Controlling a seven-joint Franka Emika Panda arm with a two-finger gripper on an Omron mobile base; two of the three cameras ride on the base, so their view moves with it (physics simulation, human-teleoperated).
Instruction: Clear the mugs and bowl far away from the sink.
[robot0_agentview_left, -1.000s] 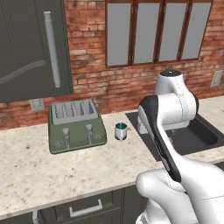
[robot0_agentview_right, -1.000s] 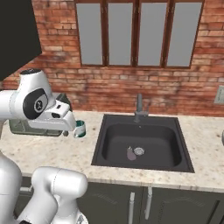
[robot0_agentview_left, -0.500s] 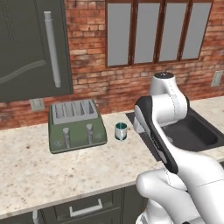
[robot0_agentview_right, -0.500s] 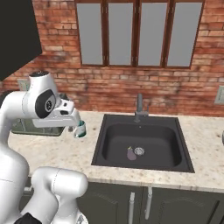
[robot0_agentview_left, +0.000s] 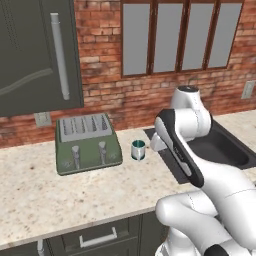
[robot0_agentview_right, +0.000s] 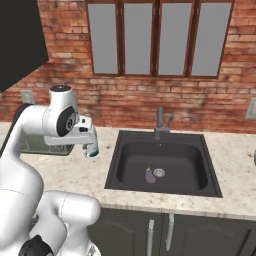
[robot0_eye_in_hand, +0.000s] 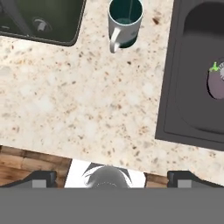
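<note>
Now you're hovering open-jawed over the counter in front of the white mug.
Descending carelessly, you're risking the gripper clipping its handle, tipping it toward the sink.

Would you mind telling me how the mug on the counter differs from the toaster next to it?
The mug is small, round and white with a teal lining; the toaster is far larger, boxy and green. The mug opens with a single mouth, the toaster with several slots. Both stand upright on the speckled counter.

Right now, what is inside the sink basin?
In the sink, a small dark purple eggplant lies on the basin floor beside the round drain. No mug or bowl is in it. The near wall hides the front strip of the floor.
</note>
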